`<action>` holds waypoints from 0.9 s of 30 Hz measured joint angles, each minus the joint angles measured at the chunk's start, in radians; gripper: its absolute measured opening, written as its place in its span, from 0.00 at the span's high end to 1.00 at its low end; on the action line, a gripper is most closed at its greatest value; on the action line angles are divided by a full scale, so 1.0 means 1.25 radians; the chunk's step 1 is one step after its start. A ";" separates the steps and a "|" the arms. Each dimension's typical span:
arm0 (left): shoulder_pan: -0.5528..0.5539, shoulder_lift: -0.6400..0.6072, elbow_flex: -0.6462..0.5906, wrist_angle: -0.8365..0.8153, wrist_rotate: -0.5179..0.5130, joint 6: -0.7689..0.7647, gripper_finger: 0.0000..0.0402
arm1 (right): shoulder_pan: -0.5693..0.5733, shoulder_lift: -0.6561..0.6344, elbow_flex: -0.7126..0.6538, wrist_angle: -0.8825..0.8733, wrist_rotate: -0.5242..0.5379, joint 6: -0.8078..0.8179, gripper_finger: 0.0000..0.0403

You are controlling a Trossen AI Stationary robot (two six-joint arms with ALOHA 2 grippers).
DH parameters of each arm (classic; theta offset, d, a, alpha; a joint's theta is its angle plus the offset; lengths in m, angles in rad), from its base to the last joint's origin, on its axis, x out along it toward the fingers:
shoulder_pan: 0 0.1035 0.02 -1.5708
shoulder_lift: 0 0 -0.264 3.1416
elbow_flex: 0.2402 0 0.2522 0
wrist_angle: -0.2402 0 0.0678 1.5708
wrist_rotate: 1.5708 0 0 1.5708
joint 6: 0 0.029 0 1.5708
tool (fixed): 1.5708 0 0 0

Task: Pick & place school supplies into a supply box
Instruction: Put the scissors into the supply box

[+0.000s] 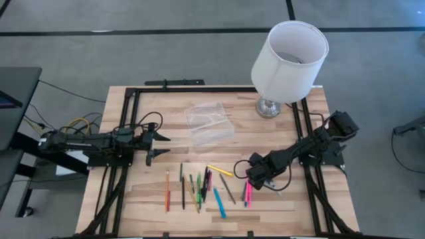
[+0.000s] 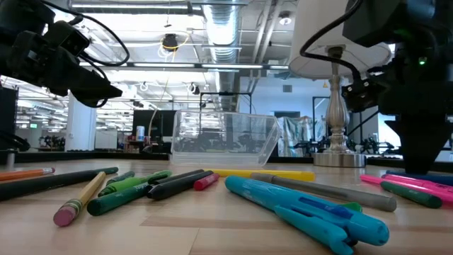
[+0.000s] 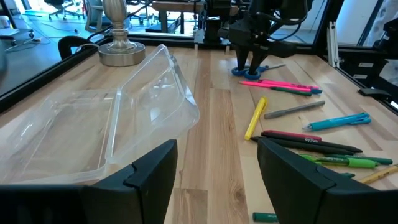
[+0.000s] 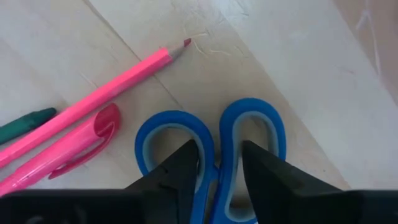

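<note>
Blue-handled scissors [image 4: 211,149] lie flat on the table at the right, next to two pink markers [image 4: 81,124]. My right gripper [image 4: 221,180] points down over the handles, open, one finger in front of each handle loop; it also shows in the high view [image 1: 255,180]. More pencils and pens [image 1: 199,189] lie in a loose row near the table's front edge. The clear supply box [image 1: 209,123] rests on the table farther back. My left gripper [image 1: 159,146] waits open at the left, level, facing the box [image 3: 112,118]. My right gripper comes from above, pointing down, with the joined inner rims of the scissors' two handle loops [image 4: 219,155] between its fingers. Whether the fingers touch the rims I cannot tell. The scissors lie flat on the table.
A white-shaded lamp [image 1: 289,60] on a metal foot [image 1: 269,106] stands at the back right. A yellow marker [image 1: 220,170] lies between the box and the row of pens. Black frame rails [image 1: 126,133] run along the table's sides.
</note>
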 joint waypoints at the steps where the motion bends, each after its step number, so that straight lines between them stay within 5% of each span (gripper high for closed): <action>1: 0.000 0.000 0.000 0.000 0.000 0.000 0.45 | 0.000 -0.007 -0.003 0.003 -0.001 -0.003 0.72; 10: 0.000 0.000 0.000 0.000 0.000 0.001 0.45 | 0.000 -0.035 -0.007 0.009 0.013 -0.019 0.84; 27: 0.000 0.000 0.000 0.002 -0.016 0.023 0.45 | 0.002 -0.035 -0.008 0.010 0.064 -0.084 0.83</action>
